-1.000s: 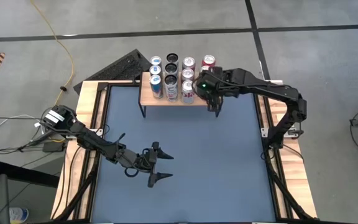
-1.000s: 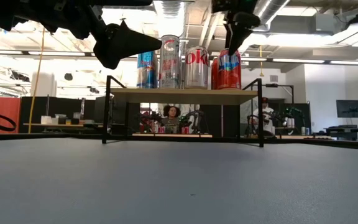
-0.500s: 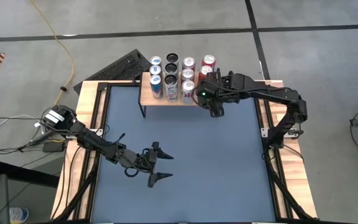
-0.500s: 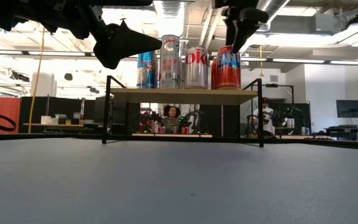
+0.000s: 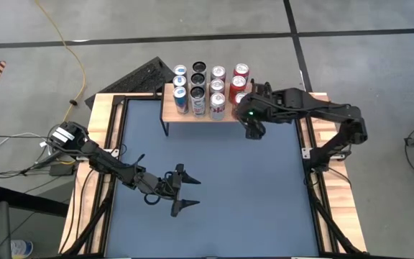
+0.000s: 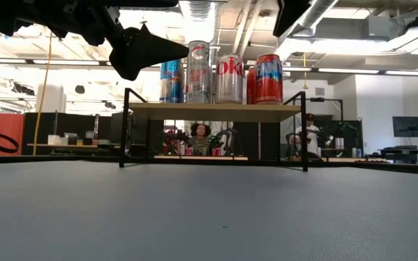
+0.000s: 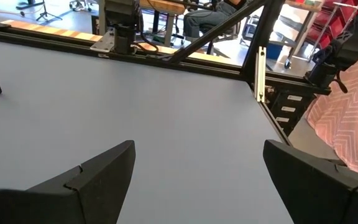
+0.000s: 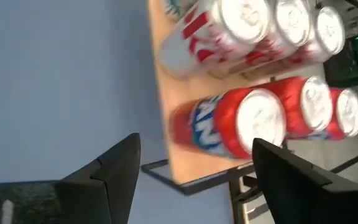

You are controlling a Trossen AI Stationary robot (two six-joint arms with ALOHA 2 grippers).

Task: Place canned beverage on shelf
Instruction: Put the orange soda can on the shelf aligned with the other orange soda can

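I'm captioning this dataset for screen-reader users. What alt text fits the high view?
Overhead view: cans stand in rows on a small wooden shelf at the table's far edge. The right gripper, open and empty, hangs just off the shelf's right end; the left gripper hovers open over the blue table.

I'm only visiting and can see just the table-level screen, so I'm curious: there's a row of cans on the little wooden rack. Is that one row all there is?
Observer: No. From above, the shelf holds cans four across and several rows deep.
Operator: Is anything gripping the red can at the end?
Observer: No. The right pincer is open and empty, just off the shelf's front right corner and apart from the red can.
Operator: And the dark shape at my screen's top left?
Observer: That belongs to the left arm. Its left pincer hangs wide open over the middle of the table, holding nothing.
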